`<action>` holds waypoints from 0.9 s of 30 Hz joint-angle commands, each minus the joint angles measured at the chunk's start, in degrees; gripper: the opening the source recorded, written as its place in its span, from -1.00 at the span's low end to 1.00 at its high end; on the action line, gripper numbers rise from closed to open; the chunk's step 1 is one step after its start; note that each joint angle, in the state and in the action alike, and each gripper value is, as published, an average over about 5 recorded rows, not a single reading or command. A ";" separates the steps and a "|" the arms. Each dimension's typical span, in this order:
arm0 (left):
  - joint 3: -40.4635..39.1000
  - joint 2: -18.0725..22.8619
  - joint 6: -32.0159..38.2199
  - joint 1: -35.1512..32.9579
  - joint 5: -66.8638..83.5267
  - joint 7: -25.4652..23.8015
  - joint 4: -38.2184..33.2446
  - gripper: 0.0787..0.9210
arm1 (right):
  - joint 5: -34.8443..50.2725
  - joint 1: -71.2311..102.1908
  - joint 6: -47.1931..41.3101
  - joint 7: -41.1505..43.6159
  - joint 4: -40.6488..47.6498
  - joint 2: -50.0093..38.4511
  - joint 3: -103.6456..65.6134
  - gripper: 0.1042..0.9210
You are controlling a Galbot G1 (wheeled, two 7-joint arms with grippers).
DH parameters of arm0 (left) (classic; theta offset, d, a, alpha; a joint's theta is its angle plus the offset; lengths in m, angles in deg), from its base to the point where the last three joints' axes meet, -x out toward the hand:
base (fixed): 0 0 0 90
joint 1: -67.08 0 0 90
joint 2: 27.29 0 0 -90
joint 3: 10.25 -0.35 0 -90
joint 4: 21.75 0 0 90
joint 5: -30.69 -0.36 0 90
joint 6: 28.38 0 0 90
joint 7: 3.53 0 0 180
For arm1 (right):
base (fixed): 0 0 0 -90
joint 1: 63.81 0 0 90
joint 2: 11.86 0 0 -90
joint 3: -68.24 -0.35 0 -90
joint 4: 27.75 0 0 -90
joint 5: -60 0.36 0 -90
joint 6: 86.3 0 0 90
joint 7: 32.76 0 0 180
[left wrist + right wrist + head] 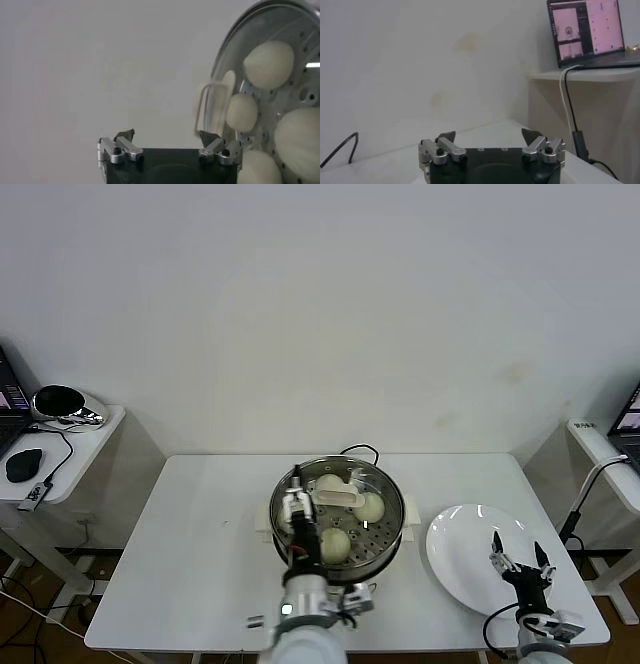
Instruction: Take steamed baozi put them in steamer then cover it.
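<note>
text: none legible | laptop screen (585, 30): too small to read

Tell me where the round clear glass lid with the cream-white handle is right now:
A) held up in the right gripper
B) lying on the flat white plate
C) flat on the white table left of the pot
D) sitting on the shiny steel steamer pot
D: the glass lid sits on the steel steamer pot over the cream-white buns, with the open left gripper empty at its near-left edge.

Four cream baozi (336, 545) inside glass-covered (337, 496) steel steamer (385, 546).
</note>
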 commanded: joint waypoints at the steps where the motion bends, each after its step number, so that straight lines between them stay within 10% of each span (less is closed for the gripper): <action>1: 29.28 -5.47 15.11 -8.38 54.06 12.26 -17.28 0.77 | -0.95 5.44 -2.38 -0.09 -5.14 -7.21 4.24 0.76; 13: 47.23 -4.98 40.74 -19.59 91.36 16.15 -3.48 0.77 | -5.45 4.64 -3.24 -0.32 -7.29 -5.81 6.46 0.76; 27: 43.60 -4.29 43.47 -28.52 95.45 14.06 4.14 0.77 | -7.11 7.87 -5.56 -1.28 -8.78 -8.51 7.93 0.76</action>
